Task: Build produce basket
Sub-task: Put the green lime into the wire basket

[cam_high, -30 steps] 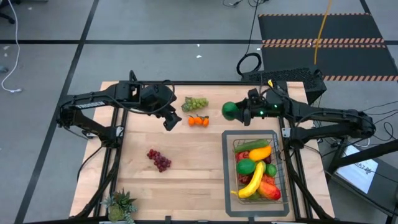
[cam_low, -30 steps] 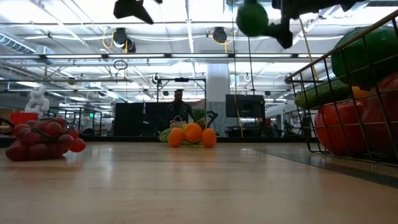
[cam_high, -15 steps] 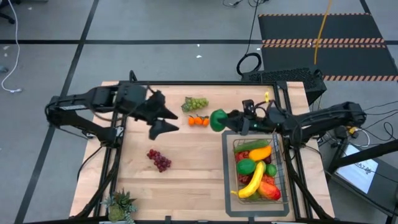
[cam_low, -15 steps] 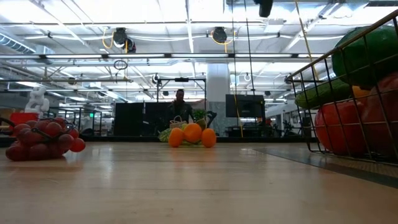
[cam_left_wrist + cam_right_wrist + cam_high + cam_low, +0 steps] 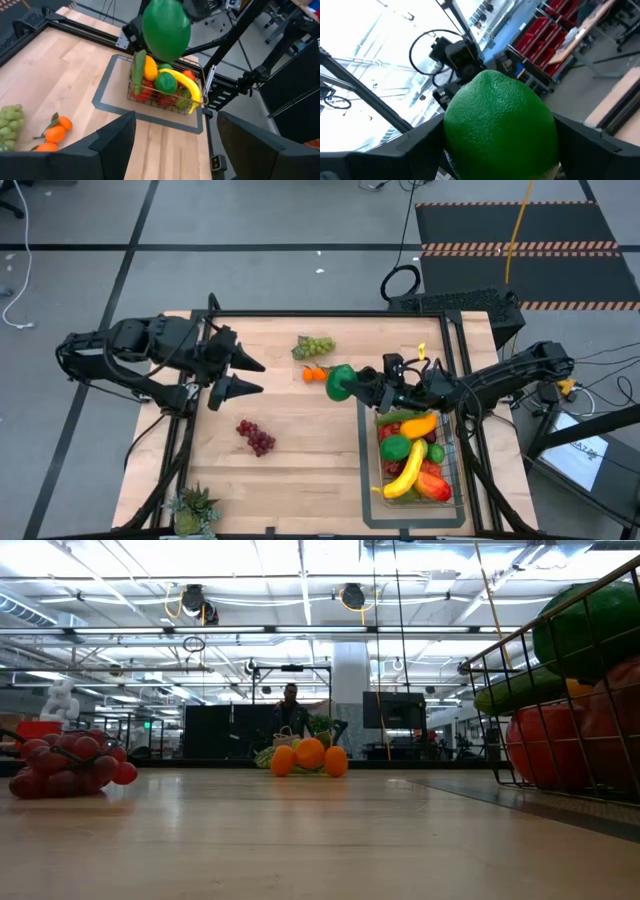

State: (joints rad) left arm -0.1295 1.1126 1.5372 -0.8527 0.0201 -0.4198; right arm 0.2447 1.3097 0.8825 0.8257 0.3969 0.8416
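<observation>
High view shows my right gripper (image 5: 347, 383) clamped around a green lime (image 5: 340, 379), raised just beside the basket (image 5: 441, 442); I should carry it over the rim before letting go. My left gripper (image 5: 248, 376) waits open.

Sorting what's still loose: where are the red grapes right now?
In the high view the red grapes lie on the table's left half, alone, nearer the front edge than the oranges and below the left gripper.

- The table (image 5: 300, 470) is seen from straight overhead.
- It is viewed level from its surface.
- The basket (image 5: 165, 102) is shared by high, low and left wrist views.
</observation>
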